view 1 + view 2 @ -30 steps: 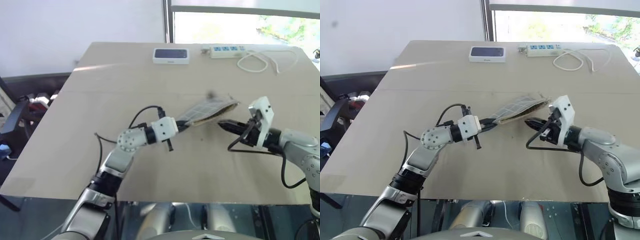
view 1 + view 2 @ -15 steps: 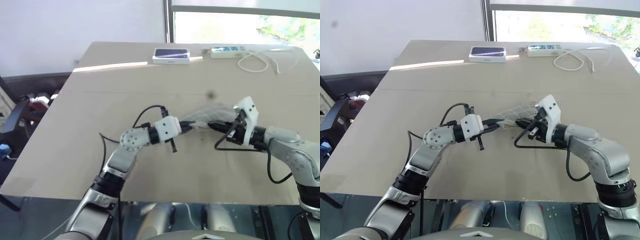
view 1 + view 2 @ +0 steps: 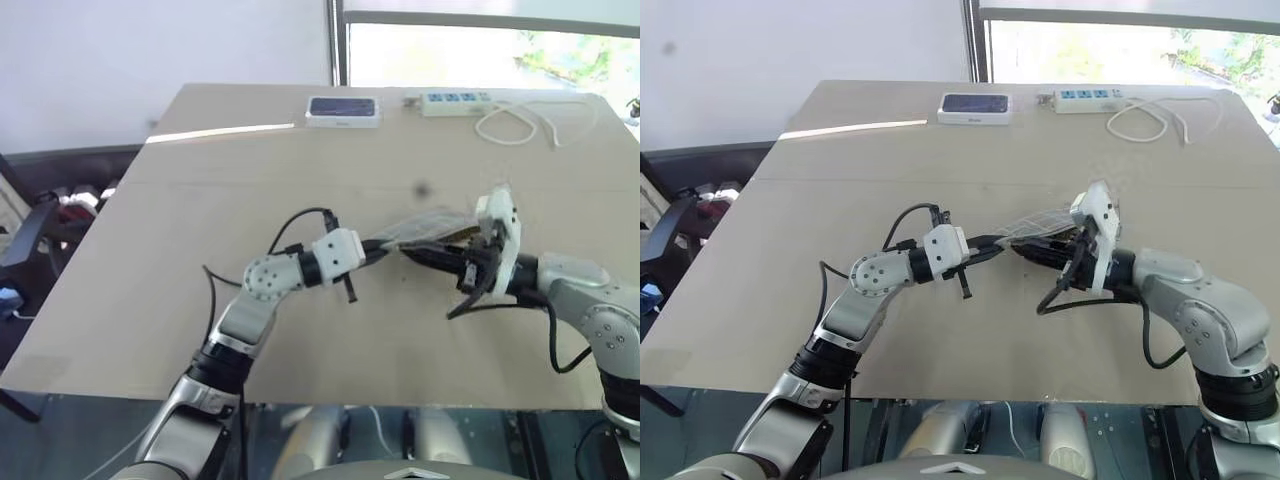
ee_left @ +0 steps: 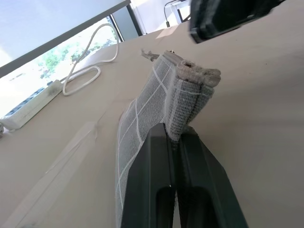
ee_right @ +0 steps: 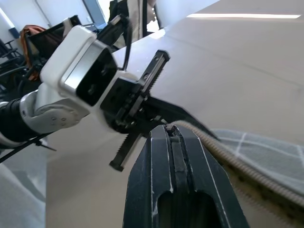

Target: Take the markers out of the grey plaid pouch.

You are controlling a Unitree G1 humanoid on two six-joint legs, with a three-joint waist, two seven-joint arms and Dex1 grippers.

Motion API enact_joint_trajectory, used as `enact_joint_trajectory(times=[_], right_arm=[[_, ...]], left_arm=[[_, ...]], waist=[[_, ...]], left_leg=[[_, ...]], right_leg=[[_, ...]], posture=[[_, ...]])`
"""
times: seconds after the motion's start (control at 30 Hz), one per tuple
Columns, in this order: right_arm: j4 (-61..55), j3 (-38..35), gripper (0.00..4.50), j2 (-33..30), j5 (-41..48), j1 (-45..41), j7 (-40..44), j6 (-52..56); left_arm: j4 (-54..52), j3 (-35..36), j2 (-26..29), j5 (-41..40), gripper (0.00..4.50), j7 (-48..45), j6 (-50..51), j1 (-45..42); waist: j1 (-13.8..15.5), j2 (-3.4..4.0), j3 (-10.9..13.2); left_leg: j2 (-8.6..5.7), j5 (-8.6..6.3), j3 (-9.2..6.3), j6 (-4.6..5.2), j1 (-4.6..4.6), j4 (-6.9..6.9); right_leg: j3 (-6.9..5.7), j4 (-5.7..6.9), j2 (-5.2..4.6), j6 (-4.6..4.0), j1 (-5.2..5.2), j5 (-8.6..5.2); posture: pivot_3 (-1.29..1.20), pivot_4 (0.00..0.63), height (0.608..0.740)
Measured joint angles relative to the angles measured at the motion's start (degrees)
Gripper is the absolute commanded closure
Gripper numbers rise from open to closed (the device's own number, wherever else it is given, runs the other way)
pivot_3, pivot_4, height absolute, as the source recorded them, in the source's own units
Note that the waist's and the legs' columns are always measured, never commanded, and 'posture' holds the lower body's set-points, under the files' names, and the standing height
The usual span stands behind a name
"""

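The grey plaid pouch (image 3: 438, 223) hangs a little above the table, near its middle. My left gripper (image 3: 385, 247) is shut on the pouch's left end; in the left wrist view its fingers (image 4: 166, 142) pinch the folded fabric edge of the pouch (image 4: 152, 102). My right gripper (image 3: 409, 254) points left, shut, with its tips just under the pouch and close to the left gripper. In the right wrist view its fingertips (image 5: 171, 135) meet beside the pouch's zipper edge (image 5: 223, 152); whether they pinch anything cannot be made out. The markers are hidden.
At the table's far edge lie a white-edged dark box (image 3: 342, 110), a white power strip (image 3: 456, 100) and its looped white cable (image 3: 520, 122). Dark chairs (image 3: 40, 230) stand off the table's left side. Bare tabletop (image 3: 200, 200) surrounds the arms.
My right gripper has moved left along the pouch, up to the left gripper's end. The pouch has sunk and flattened slightly. The left gripper holds its place.
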Motion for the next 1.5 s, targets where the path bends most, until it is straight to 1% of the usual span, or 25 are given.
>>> enact_joint_trajectory(times=[0.4, 0.47, 0.53, 0.6, 0.63, 0.67, 0.77, 0.8, 0.83, 0.87, 0.9, 1.0, 1.1, 1.23, 1.37, 1.5], right_arm=[[6.80, 0.94, 4.48, 1.16, -5.27, -1.73, -6.31, -0.02], [8.00, 0.99, 4.48, 1.12, -6.99, -1.80, -7.41, -0.40], [9.35, 2.80, 4.48, -0.68, -11.41, -1.78, -7.56, -2.90], [10.65, 7.95, 3.53, -6.41, -19.05, -1.53, -5.77, -8.31], [11.44, 9.45, 3.14, -8.35, -21.84, -1.37, -4.93, -10.32], [12.46, 11.19, 2.62, -10.03, -25.35, -1.28, -3.66, -13.20], [12.61, 13.71, 1.37, -11.56, -29.46, -1.48, -0.45, -18.01], [12.37, 14.72, 1.04, -12.85, -30.69, -1.86, 1.11, -19.28], [11.93, 15.27, 0.54, -13.88, -31.72, -2.40, 2.50, -20.16], [11.70, 15.31, 0.14, -14.19, -32.12, -2.69, 3.11, -20.40], [11.40, 15.38, 0.05, -14.63, -32.87, -3.35, 4.14, -21.11], [10.71, 16.55, 0.05, -14.95, -34.93, -4.40, 6.10, -21.31], [9.93, 19.92, 0.05, -15.46, -37.83, -7.21, 8.17, -20.59], [10.67, 24.88, 0.05, -14.48, -41.81, -10.40, 10.43, -19.82], [14.98, 29.69, 0.05, -11.96, -46.67, -14.22, 12.38, -20.45], [20.87, 31.97, 0.05, -7.79, -50.46, -17.76, 13.22, -22.29]], left_arm=[[-0.04, -0.03, -0.64, -0.32, 4.50, -0.72, -0.03, -0.30], [-0.45, -0.04, -0.58, -1.20, 4.50, -1.39, 0.26, 0.13], [-1.74, 0.02, -0.72, -2.62, 4.50, -1.77, 1.91, 0.40], [-3.41, 0.58, -1.04, -4.86, 4.50, -1.80, 4.91, 0.39], [-4.16, 0.90, -1.06, -5.90, 4.50, -1.84, 6.38, 0.39], [-5.43, 1.53, -1.11, -7.66, 4.50, -1.85, 9.15, 0.41], [-8.46, 2.57, -1.46, -11.56, 4.50, -1.48, 15.94, 0.42], [-9.91, 2.64, -1.64, -13.13, 4.50, -1.15, 19.13, 0.45], [-10.93, 2.72, -1.83, -14.12, 4.50, -0.47, 21.82, 0.46], [-11.28, 2.76, -1.95, -14.55, 4.50, -0.21, 22.80, 0.46], [-11.79, 2.90, -2.12, -15.41, 4.50, 0.32, 24.56, 0.46], [-12.44, 3.68, -2.49, -17.67, 4.50, 0.47, 27.85, 0.60], [-12.43, 4.20, -2.69, -19.77, 4.50, -1.46, 29.10, 1.73], [-11.55, 4.02, -2.85, -21.59, 4.50, -5.27, 29.95, 3.59], [-7.95, 3.98, -3.54, -22.43, 4.50, -7.96, 30.39, 3.90], [-5.92, 4.35, -4.17, -22.50, 4.50, -8.52, 30.53, 3.84]], waist=[[-0.01, 0.00, 0.00], [-0.02, 0.00, 0.00], [0.01, 0.00, 0.00], [0.15, 0.01, 0.01], [0.15, -0.01, 0.02], [-0.02, -0.02, 0.03], [-0.44, -0.03, 0.04], [-0.43, -0.02, 0.04], [-0.39, -0.03, 0.05], [-0.35, -0.03, 0.05], [-0.28, -0.05, 0.05], [-0.17, -0.08, 0.07], [-0.32, -0.08, 0.07], [-0.16, -0.09, 0.08], [-0.14, -0.11, 0.09], [-0.37, -0.12, 0.08]], left_leg=[[0.00, 0.00, 0.00, 0.00, 0.00, -0.03], [0.00, 0.00, 0.01, 0.00, 0.00, -0.02], [0.00, 0.00, 0.00, 0.00, 0.00, -0.02], [-0.04, 0.00, 0.01, 0.00, -0.01, -0.01], [-0.04, 0.00, 0.01, 0.00, -0.01, -0.01], [-0.04, 0.00, 0.02, 0.00, -0.01, -0.01], [0.02, 0.00, 0.02, -0.01, 0.00, -0.03], [0.02, 0.00, 0.02, -0.01, 0.00, -0.03], [0.02, 0.00, 0.01, -0.01, 0.00, -0.02], [0.02, 0.00, 0.01, -0.01, 0.00, -0.01], [0.03, 0.00, 0.00, -0.01, 0.00, 0.00], [0.03, 0.00, 0.00, -0.01, 0.00, 0.01], [0.03, 0.00, 0.01, -0.01, 0.00, 0.00], [0.04, 0.00, 0.00, -0.01, 0.00, -0.01], [0.03, 0.00, 0.01, -0.01, 0.02, 0.04], [0.05, 0.01, 0.01, -0.02, 0.05, 0.02]], right_leg=[[0.00, 0.00, 0.00, 0.00, -0.02, 0.00], [0.01, 0.00, 0.00, 0.00, -0.02, 0.00], [0.01, 0.00, 0.00, 0.00, -0.02, 0.00], [-0.01, 0.00, 0.07, 0.00, -0.03, 0.00], [-0.02, -0.02, 0.10, 0.00, -0.03, 0.00], [0.00, -0.01, 0.10, 0.00, -0.03, 0.00], [0.02, 0.01, 0.05, 0.00, -0.04, 0.00], [0.02, 0.01, 0.06, 0.00, -0.04, 0.00], [0.01, 0.01, 0.08, 0.00, -0.03, 0.00], [0.01, 0.01, 0.09, 0.00, -0.03, 0.00], [0.00, 0.01, 0.09, 0.00, -0.01, 0.00], [0.01, 0.01, 0.08, 0.00, -0.01, 0.00], [0.03, -0.01, 0.08, 0.00, -0.03, 0.00], [0.02, -0.02, 0.06, 0.00, -0.03, 0.00], [0.03, 0.00, 0.07, 0.00, 0.00, 0.00], [0.04, 0.02, 0.08, -0.01, -0.01, 0.00]], posture=[[0.00, 0.150, 0.738], [0.00, 0.150, 0.738], [0.00, 0.150, 0.738], [0.00, 0.150, 0.738], [0.00, 0.150, 0.738], [0.00, 0.150, 0.738], [0.00, 0.150, 0.738], [0.00, 0.150, 0.738], [0.00, 0.150, 0.738], [0.00, 0.150, 0.738], [0.00, 0.150, 0.738], [0.00, 0.150, 0.738], [0.00, 0.150, 0.738], [0.00, 0.150, 0.738], [0.00, 0.150, 0.738], [0.00, 0.150, 0.738]])
